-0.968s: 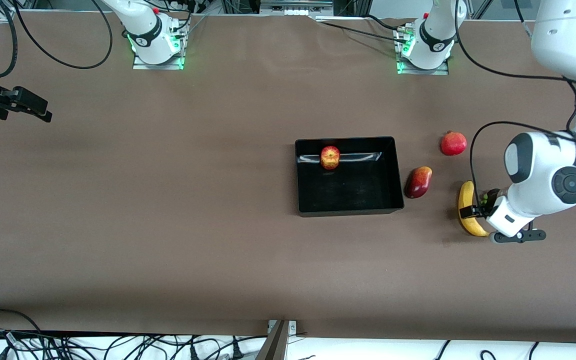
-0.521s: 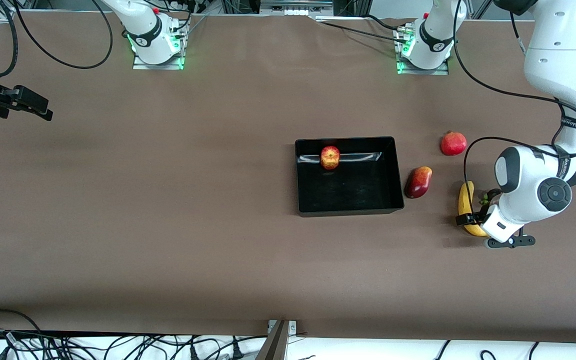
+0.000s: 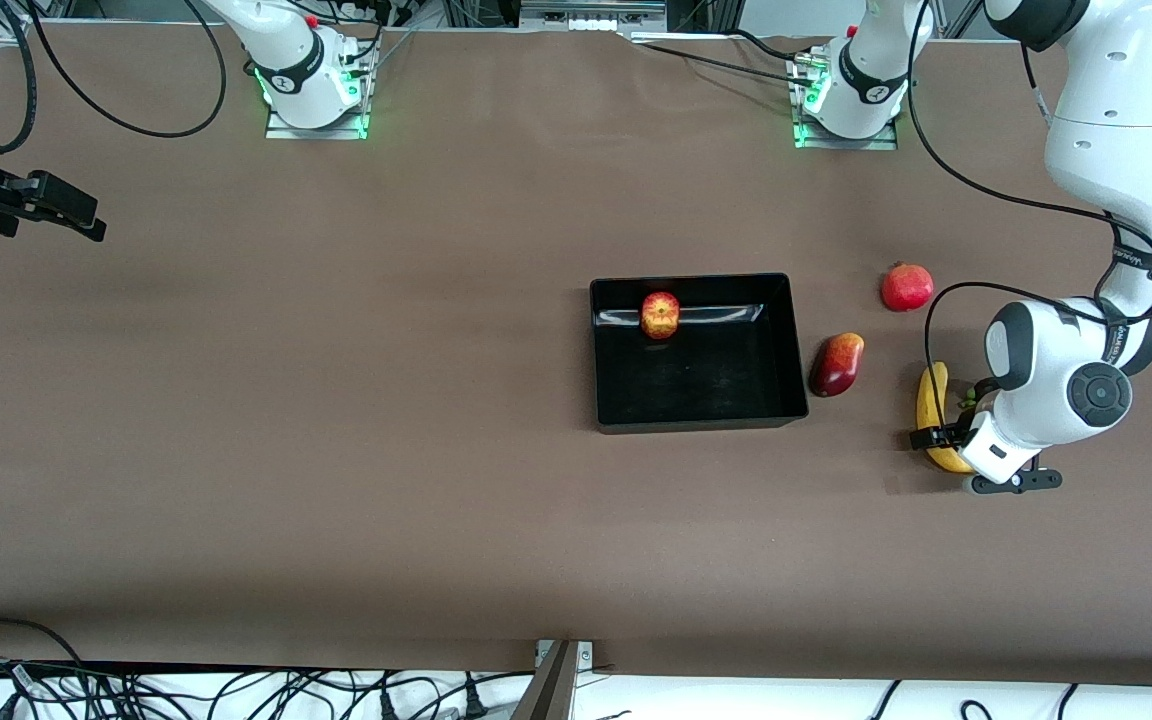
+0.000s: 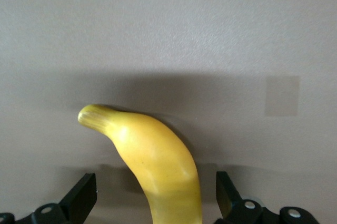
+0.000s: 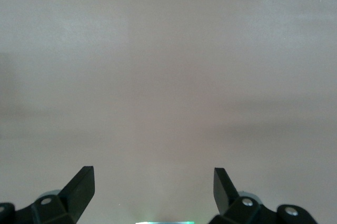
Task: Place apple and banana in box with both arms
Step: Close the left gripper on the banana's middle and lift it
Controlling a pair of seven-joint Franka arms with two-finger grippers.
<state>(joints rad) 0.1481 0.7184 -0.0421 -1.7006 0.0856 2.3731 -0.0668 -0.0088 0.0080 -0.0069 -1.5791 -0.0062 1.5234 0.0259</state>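
1. The left gripper (image 4: 152, 197) is wide open and low over the banana (image 3: 933, 410). In the left wrist view one finger (image 4: 84, 195) stands on each side of the fruit with a clear gap, so neither finger touches it.
2. The banana lies flat on the table (image 3: 336, 400), toward the left arm's end. Its long axis runs from the arms' bases toward the front camera, with a light curve. In the left wrist view its narrow tip points away from the gripper.
3. The middle of the banana is partly hidden under the left gripper in the front view.
4. The right gripper (image 3: 66, 210) is also wide open and holds nothing. It waits over the bare table at the right arm's end, well apart from the fruit.
5. The apple (image 3: 659, 315) is already inside the box (image 3: 696, 420), near the wall at the side of the bases.
6. The box is near the middle of the table. Between it and the banana lies an oblong fruit (image 3: 837, 364), just beside the box.
7. A round red fruit (image 3: 906, 287) lies farther from the front camera than the banana.
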